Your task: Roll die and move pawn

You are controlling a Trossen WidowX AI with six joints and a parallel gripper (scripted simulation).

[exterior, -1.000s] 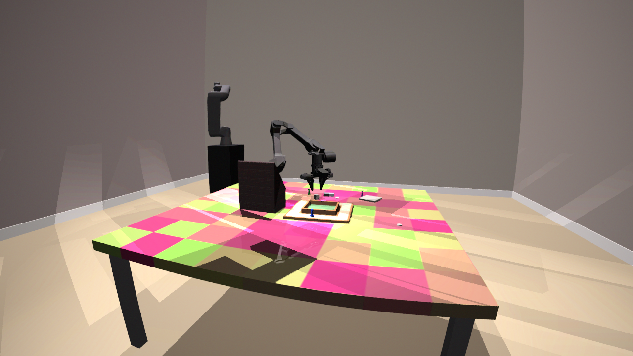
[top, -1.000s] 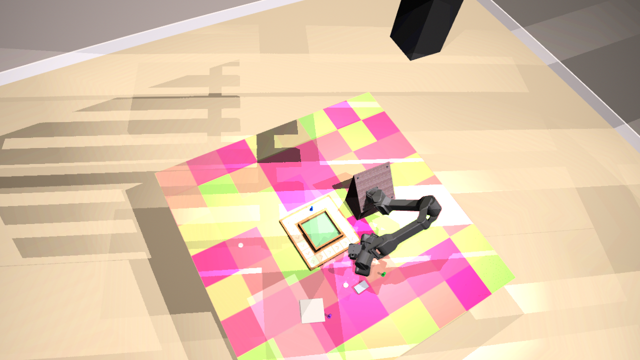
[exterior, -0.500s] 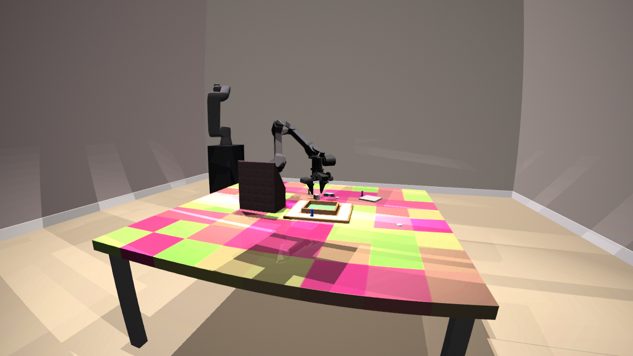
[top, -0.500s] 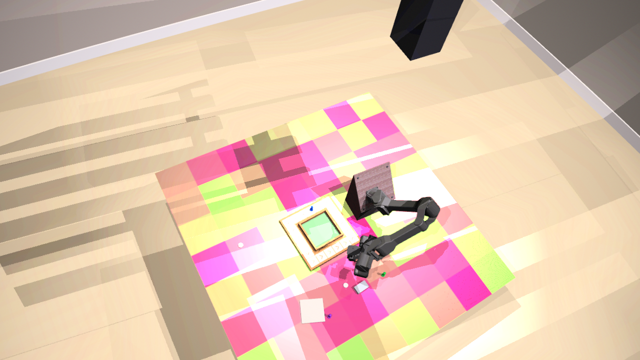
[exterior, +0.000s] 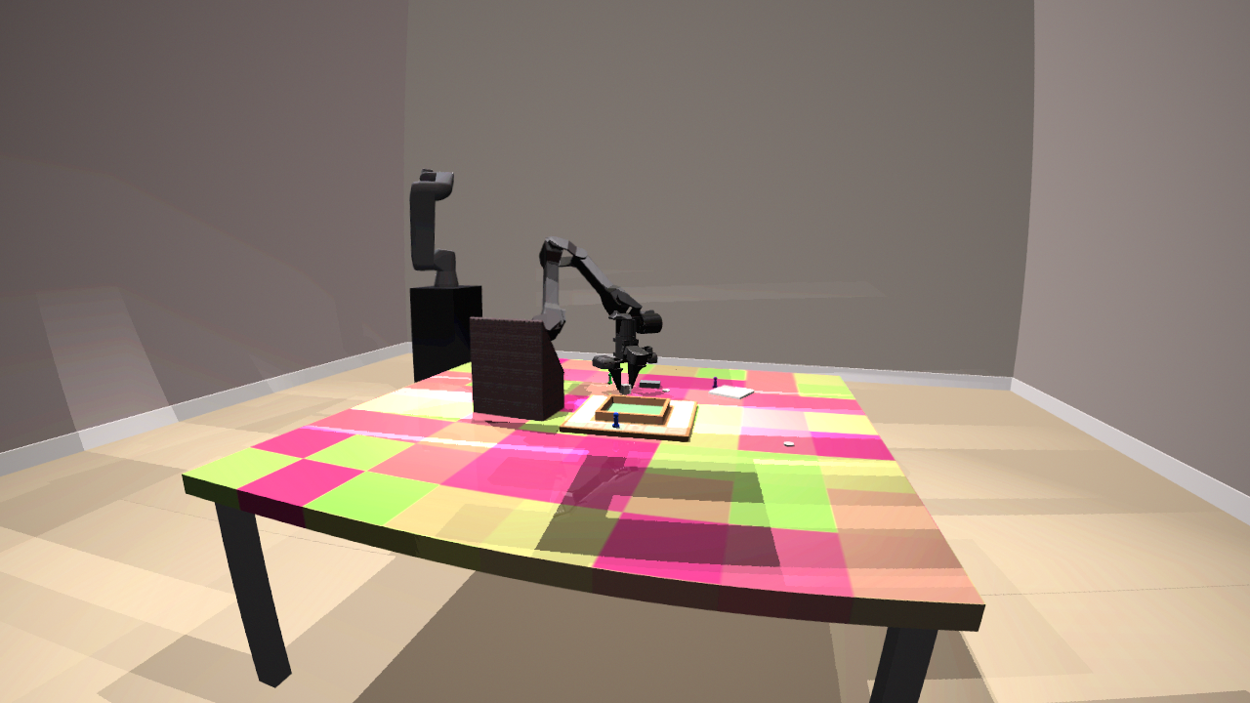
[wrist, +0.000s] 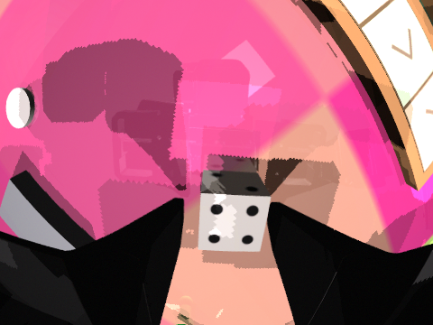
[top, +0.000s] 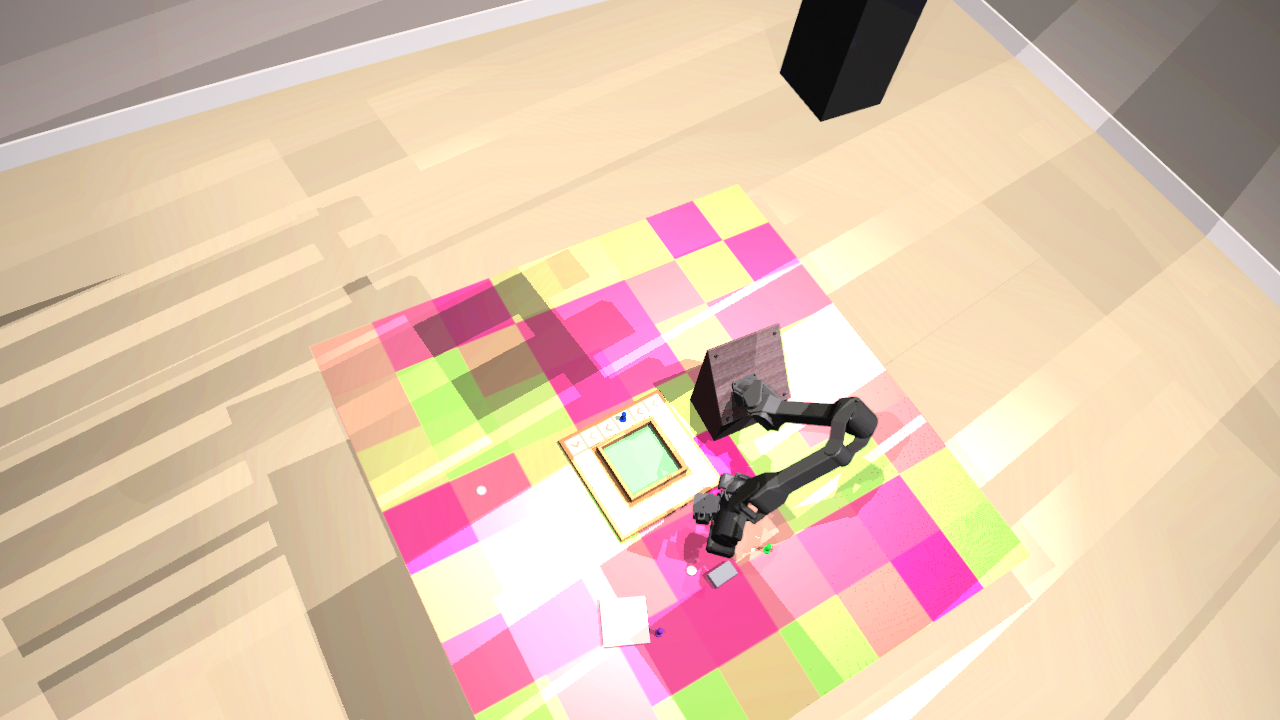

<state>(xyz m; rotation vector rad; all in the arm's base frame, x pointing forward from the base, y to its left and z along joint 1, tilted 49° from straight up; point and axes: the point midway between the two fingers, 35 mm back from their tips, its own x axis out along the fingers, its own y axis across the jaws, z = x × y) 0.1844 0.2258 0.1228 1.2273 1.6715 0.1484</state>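
Note:
The white die [exterior: 625, 390] [wrist: 230, 223] stands on the table beside the board, four pips on top. My gripper [exterior: 625, 385] [wrist: 226, 209] is partly open around it, pointing down. In the wrist view a gap shows between the die and the left finger; the right finger is at or very near its edge. The arm hides the die in the top view. The board [top: 614, 503] [exterior: 682, 423] [wrist: 385, 33] bears a wooden-rimmed dice tray [top: 659, 484] [exterior: 645, 418] with a green floor, empty. The blue pawn [top: 622, 417] [exterior: 616, 421] stands on an arrow square.
A grey block [top: 722, 574] [wrist: 32, 217], a white disc [top: 691, 570] [wrist: 17, 107] and a green pawn [top: 768, 548] lie near the gripper. A white slab [top: 624, 621], purple pawn [top: 658, 632] and another disc [top: 481, 489] are farther off. The arm's wooden mount [top: 751, 362] stands beside the board.

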